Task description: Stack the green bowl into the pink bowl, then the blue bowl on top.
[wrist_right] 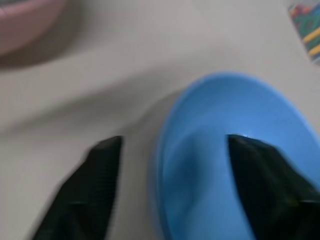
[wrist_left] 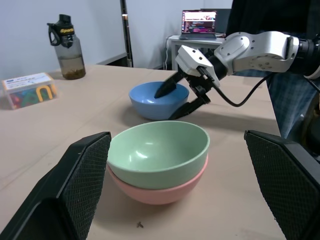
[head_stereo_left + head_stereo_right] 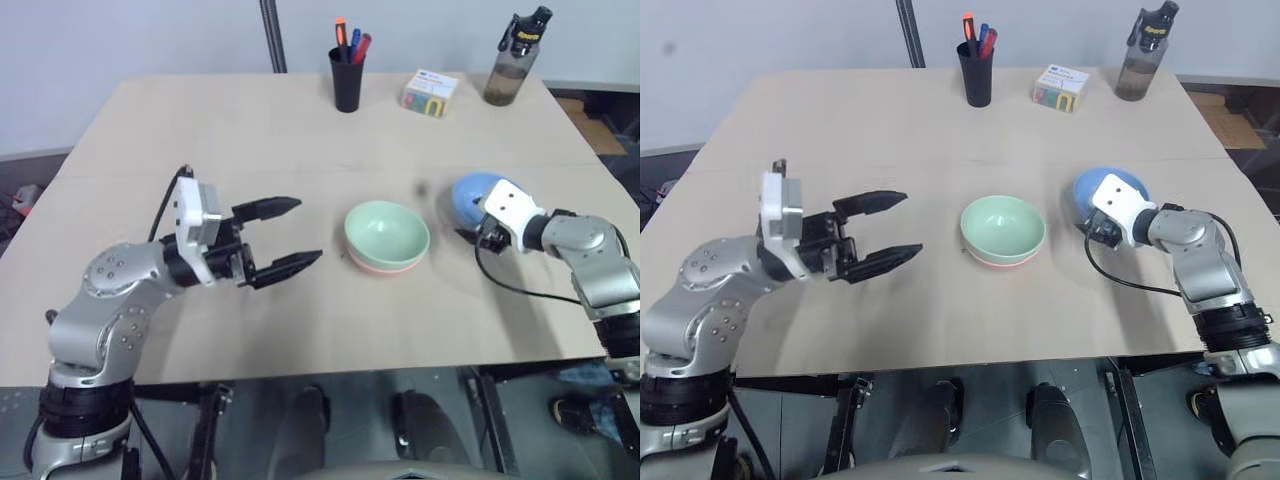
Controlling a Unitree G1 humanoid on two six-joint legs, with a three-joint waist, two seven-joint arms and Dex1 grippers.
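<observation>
Gripper fingers on the right [image 2: 181,97] straddle the near wall of the blue bowl [image 2: 150,103], one finger inside the bowl and one outside above the desk [image 3: 250,130]; they stand apart about the rim, and I cannot tell whether they press on it. The blue bowl sits toward the right edge of the desk, about midway between the near and far edges, and sits upright, its open side facing up. The left gripper [image 3: 278,238] hovers above the desk nearer the left edge, its two black fingers spread wide and holding nothing, pointing at the stacked bowls. The green bowl [image 3: 387,231] rests nested inside the pink bowl [image 3: 385,266], near the middle of the desk, apart from the blue bowl. Along the far edge stand a black pen cup [image 3: 347,78] with orange, blue and red pens, a small printed box [image 3: 430,92] with coloured shapes whose writing is too small to read, and a dark bottle [image 3: 510,64] with a yellow label, which seems to read "Sports".
</observation>
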